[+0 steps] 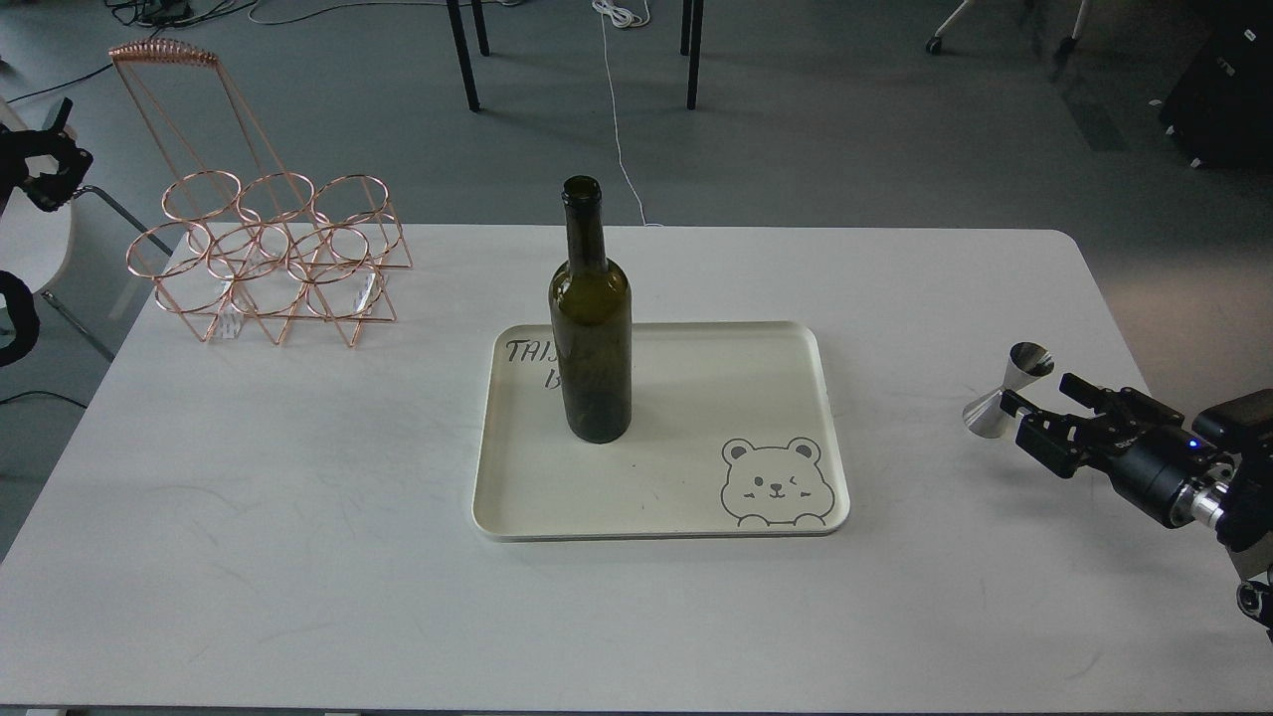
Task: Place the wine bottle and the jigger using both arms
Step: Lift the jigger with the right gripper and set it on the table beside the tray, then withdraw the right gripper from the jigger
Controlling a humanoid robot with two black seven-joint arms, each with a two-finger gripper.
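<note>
The wine bottle (593, 338), dark olive-green glass with no label, stands upright on the left part of a cream tray (786, 343) at the table's middle. The jigger (1006, 393), small and shiny, stands on the white table near its right edge, right of the tray. My right gripper (1036, 396) lies just right of the jigger with its fingers apart; one fingertip is close beside the jigger and holds nothing. My left gripper (42, 164) is at the far left, off the table, small and dark.
A copper wire bottle rack (269, 254) with a tall handle stands at the table's back left. The tray has a bear drawing (774, 483) at its front right. Chair legs and cables lie on the floor beyond the table.
</note>
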